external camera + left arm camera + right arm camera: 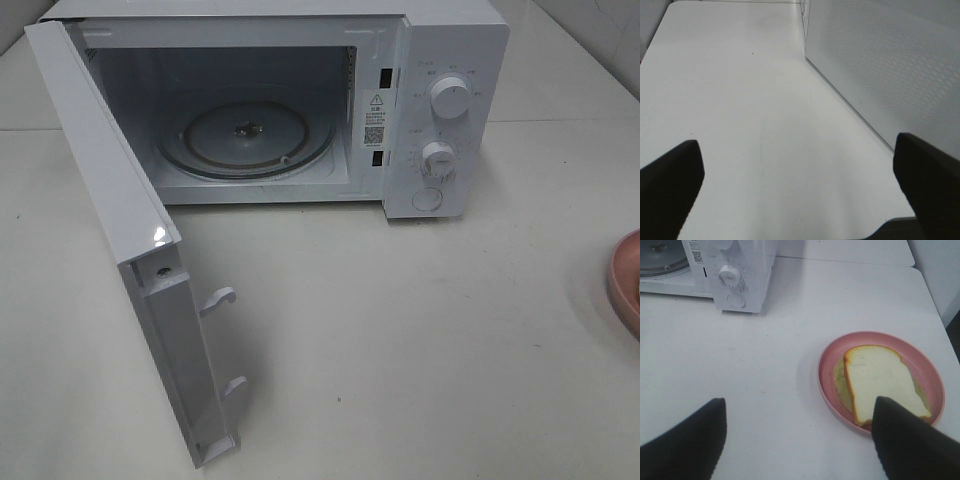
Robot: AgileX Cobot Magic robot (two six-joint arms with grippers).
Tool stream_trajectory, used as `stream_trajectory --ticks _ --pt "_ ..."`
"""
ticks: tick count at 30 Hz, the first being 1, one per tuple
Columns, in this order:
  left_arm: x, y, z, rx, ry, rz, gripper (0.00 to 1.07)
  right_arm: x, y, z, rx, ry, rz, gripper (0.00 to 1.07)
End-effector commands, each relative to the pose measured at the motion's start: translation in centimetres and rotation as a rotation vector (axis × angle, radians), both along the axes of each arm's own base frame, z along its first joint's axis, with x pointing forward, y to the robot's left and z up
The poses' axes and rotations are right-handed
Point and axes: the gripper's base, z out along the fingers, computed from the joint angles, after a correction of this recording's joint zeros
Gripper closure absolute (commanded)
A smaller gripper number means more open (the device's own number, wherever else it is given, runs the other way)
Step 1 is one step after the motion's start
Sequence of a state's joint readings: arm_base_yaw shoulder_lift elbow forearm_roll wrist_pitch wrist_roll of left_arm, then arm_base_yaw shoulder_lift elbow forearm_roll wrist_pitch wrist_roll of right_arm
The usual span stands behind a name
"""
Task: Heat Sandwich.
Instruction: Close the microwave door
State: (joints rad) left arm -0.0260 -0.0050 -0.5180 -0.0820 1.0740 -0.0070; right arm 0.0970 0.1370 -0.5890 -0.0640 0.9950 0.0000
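The sandwich (880, 380), pale bread with an orange-yellow crust and a green layer beneath, lies flat on a round pink plate (826, 357) in the right wrist view. My right gripper (799, 401) hovers open above the table beside the plate, and one finger (905, 440) covers the sandwich's near corner in this view. The left gripper (797, 142) is open over bare table, with nothing between its fingers. Neither gripper shows in the high view, where only the plate's rim (628, 280) peeks in at the right edge.
The white microwave (440, 60) stands at the back with its door (110, 200) swung wide to the left and a glass turntable (245, 135) inside. The door's dotted outer face (880, 65) runs beside the left gripper. The microwave's knobs (730, 276) face the right gripper.
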Motion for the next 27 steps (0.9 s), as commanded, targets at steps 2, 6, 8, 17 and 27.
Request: stream_trajectory --ticks 2,6,8,17,27 --pt "-0.2 0.0 0.0 -0.007 -0.018 0.002 0.09 -0.6 -0.1 -1.6 0.034 0.012 -0.029 0.31" --pt "-0.2 0.0 0.0 -0.007 -0.018 0.002 0.09 -1.2 -0.2 -2.6 0.051 -0.040 -0.033 0.31" --pt "-0.2 0.0 0.0 -0.007 -0.018 0.002 0.09 -1.8 -0.2 -2.6 0.052 -0.076 -0.032 0.31" --pt "-0.2 0.0 0.0 -0.007 -0.018 0.002 0.09 -1.7 -0.2 -2.6 0.051 -0.074 -0.030 0.31" --pt "-0.2 0.0 0.0 -0.007 -0.018 0.002 0.09 -1.7 -0.2 -2.6 0.051 -0.074 -0.030 0.31"
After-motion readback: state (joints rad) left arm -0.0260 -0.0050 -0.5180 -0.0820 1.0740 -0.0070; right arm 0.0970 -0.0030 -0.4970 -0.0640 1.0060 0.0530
